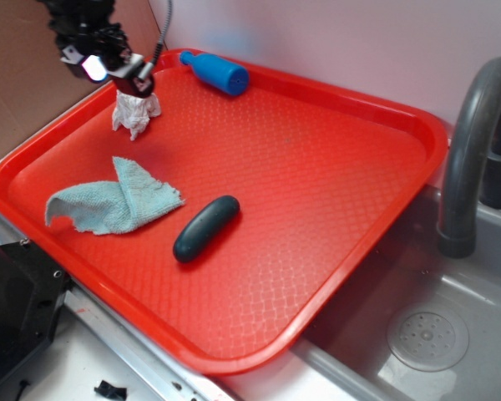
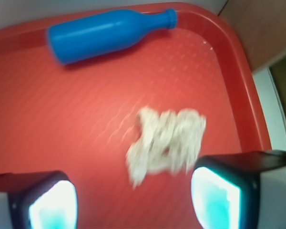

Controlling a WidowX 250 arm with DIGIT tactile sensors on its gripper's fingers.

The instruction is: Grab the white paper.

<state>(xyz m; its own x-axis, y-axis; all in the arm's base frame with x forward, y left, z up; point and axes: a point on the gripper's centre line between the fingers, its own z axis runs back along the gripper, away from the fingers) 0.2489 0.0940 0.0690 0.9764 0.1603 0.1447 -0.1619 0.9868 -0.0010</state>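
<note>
The white paper [image 1: 134,113] is a small crumpled wad lying on the red tray [image 1: 317,150] near its far left corner. In the wrist view the white paper [image 2: 167,143] is blurred and lies just ahead of the fingers, closer to the right one. My gripper [image 1: 121,77] hovers directly above the wad. The jaws stand wide apart and empty, with bare tray showing between the two glowing pads [image 2: 214,198] in the wrist view, gripper [image 2: 133,200].
A blue bottle [image 1: 217,73] lies at the tray's far edge, also in the wrist view [image 2: 105,34]. A light blue-green cloth [image 1: 113,200] and a dark oblong object [image 1: 205,227] lie nearer the front. A sink with a grey faucet [image 1: 472,142] is at the right.
</note>
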